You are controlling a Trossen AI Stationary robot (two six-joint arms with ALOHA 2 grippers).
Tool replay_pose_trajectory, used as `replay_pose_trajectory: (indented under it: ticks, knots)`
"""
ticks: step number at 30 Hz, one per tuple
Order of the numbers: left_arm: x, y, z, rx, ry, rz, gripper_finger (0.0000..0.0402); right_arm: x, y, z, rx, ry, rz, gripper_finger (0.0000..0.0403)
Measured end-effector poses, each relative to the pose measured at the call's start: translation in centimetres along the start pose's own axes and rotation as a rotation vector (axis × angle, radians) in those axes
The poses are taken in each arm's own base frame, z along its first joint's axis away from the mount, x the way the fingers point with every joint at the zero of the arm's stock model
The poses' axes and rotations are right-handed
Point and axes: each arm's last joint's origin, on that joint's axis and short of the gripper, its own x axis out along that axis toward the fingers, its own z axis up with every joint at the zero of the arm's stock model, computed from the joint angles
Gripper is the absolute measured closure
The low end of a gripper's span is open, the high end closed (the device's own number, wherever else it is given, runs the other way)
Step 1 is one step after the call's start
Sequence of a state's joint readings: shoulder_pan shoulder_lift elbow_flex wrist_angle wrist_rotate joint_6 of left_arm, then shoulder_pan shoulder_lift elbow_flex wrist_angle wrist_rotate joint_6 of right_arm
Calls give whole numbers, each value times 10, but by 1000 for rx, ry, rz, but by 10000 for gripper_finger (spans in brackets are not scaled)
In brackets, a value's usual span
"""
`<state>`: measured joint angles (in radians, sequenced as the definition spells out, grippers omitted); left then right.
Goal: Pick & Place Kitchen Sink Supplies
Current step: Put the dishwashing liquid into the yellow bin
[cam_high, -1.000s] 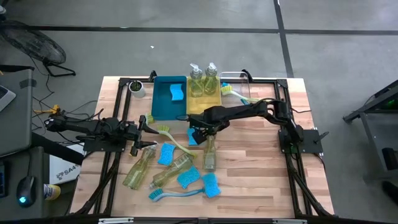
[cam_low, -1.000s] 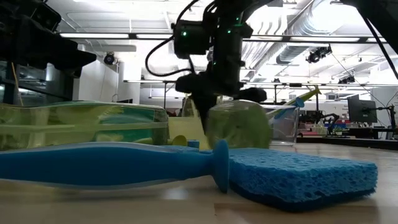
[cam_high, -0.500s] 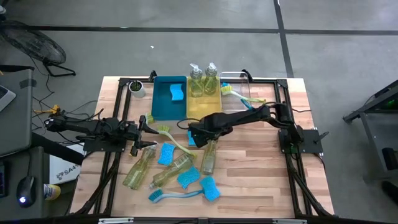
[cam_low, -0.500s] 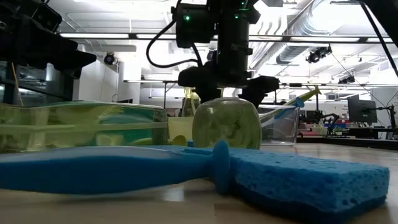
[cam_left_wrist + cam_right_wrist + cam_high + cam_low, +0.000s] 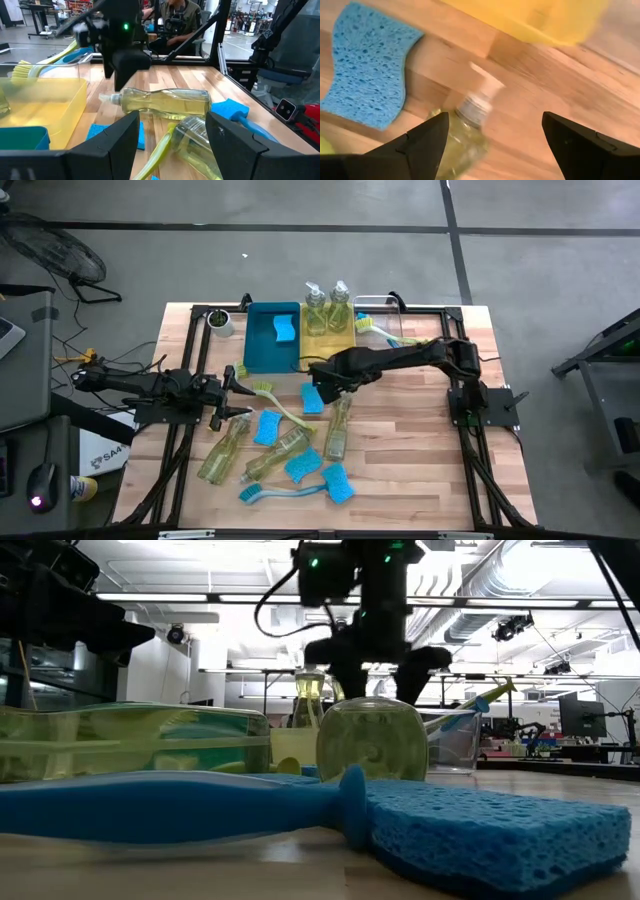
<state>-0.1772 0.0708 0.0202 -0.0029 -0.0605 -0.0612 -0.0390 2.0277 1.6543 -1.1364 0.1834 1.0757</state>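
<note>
My right gripper (image 5: 330, 377) hangs open, fingers pointing down, above the pump end of a lying soap bottle (image 5: 337, 428), clear of it. Its wrist view shows the pump (image 5: 482, 95) below the open gripper (image 5: 495, 132) and a blue sponge (image 5: 367, 65) beside it. Two more bottles (image 5: 222, 450) (image 5: 275, 455), sponges (image 5: 268, 427) (image 5: 303, 467), a blue brush (image 5: 280, 490) and a yellow-green brush (image 5: 280, 405) lie flat on the table. My left gripper (image 5: 240, 392) waits open at the left, pointing level.
At the far side stand a yellow bin (image 5: 325, 352) with two upright soap bottles (image 5: 328, 310), a blue bin (image 5: 262, 345) holding a sponge (image 5: 285, 330), and a clear container (image 5: 392, 320) with a brush (image 5: 372, 325). A white cup (image 5: 219, 321) sits far left. Bare wood lies right.
My right gripper has risen and drawn back a little toward the far edge, from low beside the sponge and bottle neck to above the pump, rolling its wrist; its fingers stay open. The lying bottle under it has rocked slightly on the table.
</note>
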Motion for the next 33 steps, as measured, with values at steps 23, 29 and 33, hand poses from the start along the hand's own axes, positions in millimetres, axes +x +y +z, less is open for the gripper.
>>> replay_pose_trajectory:
  ticks: [23, 29, 33]
  knots:
    - [5, 0, -6, -28, 73, 5, 179, -28, 46, -86, 253, -190, 168, 88]
    - [5, 0, -7, -41, 87, 9, 179, -21, 42, -87, 262, -185, 99, 88]
    - [5, 0, -7, -41, 87, 9, 179, -12, 44, -85, 263, -169, 80, 88]
